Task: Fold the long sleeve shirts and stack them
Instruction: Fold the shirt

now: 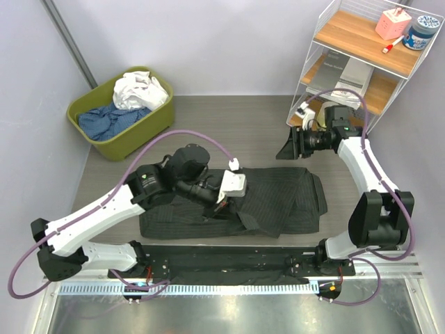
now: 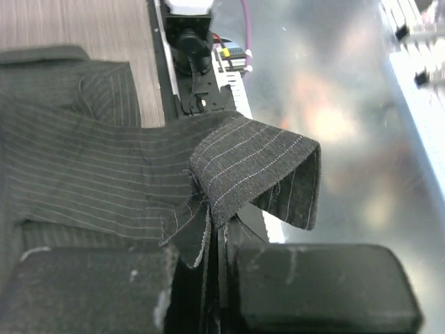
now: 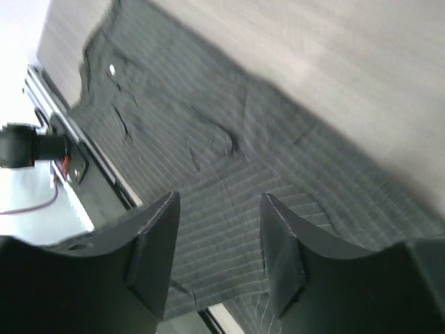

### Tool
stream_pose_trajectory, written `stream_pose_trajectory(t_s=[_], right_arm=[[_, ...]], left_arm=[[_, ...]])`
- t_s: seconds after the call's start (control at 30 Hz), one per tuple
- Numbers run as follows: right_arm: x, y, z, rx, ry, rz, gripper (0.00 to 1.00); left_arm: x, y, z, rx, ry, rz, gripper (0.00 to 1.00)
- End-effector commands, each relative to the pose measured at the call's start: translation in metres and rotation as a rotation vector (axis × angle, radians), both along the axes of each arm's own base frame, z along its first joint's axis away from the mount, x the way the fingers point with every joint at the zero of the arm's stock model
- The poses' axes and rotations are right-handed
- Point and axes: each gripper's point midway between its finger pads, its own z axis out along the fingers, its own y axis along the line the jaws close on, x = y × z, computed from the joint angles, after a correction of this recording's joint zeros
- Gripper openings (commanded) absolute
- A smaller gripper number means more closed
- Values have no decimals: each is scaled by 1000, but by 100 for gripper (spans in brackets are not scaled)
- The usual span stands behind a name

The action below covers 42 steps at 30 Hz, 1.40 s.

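A dark pinstriped long sleeve shirt (image 1: 278, 198) lies spread across the table's near half. My left gripper (image 1: 221, 203) is shut on a sleeve fold of it, lifted high above the cloth. In the left wrist view the pinched fold (image 2: 254, 170) loops up out of the closed jaws of that gripper (image 2: 212, 240). My right gripper (image 1: 286, 147) hangs open in the air above the table, beyond the shirt's far right edge. From the right wrist, its open fingers (image 3: 156, 243) frame the striped shirt (image 3: 208, 139) below, with nothing between them.
An olive bin (image 1: 122, 111) at the back left holds white and blue garments. A white wire shelf (image 1: 361, 62) with boxes and a jar stands at the back right. The arms' black mounting rail (image 1: 229, 261) runs along the near edge.
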Motion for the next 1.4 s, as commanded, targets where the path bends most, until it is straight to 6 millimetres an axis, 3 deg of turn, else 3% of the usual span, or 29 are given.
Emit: stream_pose_trajectory(t_s=[0.0, 0.07, 0.13, 0.17, 0.23, 0.27, 0.37, 0.43, 0.47, 0.6, 0.63, 0.7, 0.9, 1.2, 1.37], right_arm=[[-15, 19, -28, -12, 41, 103, 54], [-14, 18, -35, -16, 61, 101, 53], [-10, 18, -41, -30, 72, 108, 55], [-9, 16, -40, -40, 80, 112, 56], [-6, 14, -48, -62, 95, 129, 59], [-6, 13, -47, -68, 107, 135, 59], [-7, 11, -57, -88, 157, 176, 62], [-12, 8, -63, -103, 200, 196, 62], [-10, 8, -68, -110, 208, 212, 62], [-11, 5, -78, -129, 247, 237, 62], [-13, 5, -81, -136, 272, 248, 61], [-16, 5, -88, -140, 305, 267, 61], [-22, 5, -101, -165, 352, 292, 59], [-26, 3, -109, -202, 380, 299, 59], [-25, 2, -110, -213, 380, 299, 58]], left_arm=[[18, -24, 19, -55, 103, 141, 0], [34, -27, 9, -35, 157, 237, 0], [62, -25, -4, -14, 214, 332, 0], [86, -18, -10, -6, 276, 422, 0], [110, -11, -19, -9, 334, 497, 0], [131, 1, -32, 3, 379, 578, 0], [163, 30, -69, 61, 479, 732, 0], [173, 45, -89, 92, 525, 792, 0], [180, 62, -109, 129, 569, 855, 0], [192, 103, -151, 203, 663, 1014, 0], [199, 123, -163, 206, 715, 1088, 0], [195, 134, -177, 218, 791, 1129, 0], [204, 163, -195, 116, 965, 1241, 0], [218, 201, -195, -21, 1012, 1352, 0], [211, 212, -215, 67, 1011, 1418, 1]])
